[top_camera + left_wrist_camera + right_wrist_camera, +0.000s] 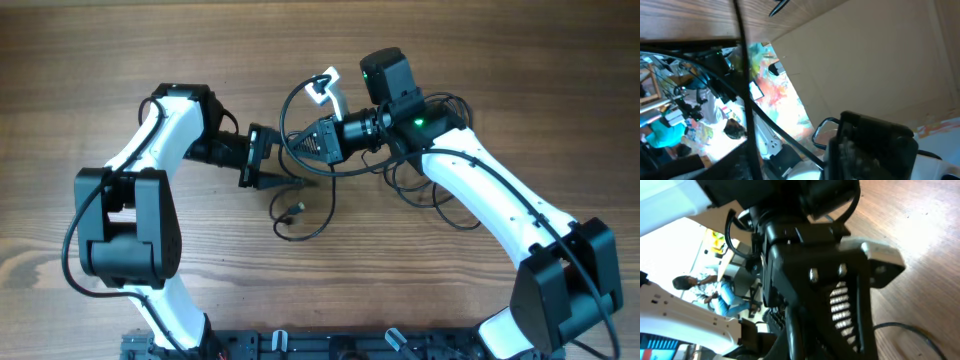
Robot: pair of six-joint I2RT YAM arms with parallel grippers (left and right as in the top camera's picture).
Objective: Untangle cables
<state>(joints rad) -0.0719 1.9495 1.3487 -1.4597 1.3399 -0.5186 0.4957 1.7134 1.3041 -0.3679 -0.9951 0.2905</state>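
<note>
Cables (291, 210) looped by left gripper (277, 166), right gripper (300, 140) (clamped)

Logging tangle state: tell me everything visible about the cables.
Thin black rubbery-looking cables, tangled in loose loops on the table between both claws. One loop curves past the right claw; another trails toward the near edge, with a small plug inside it. More loops lie beside the right arm. Contact with the left claw is unclear.

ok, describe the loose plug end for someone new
On the wooden table, find where the left arm and right arm meet. Just nearer the bases, a thin black cable hooks across bare wood. The plug is its free tip, in among the tangle between the arms.
</note>
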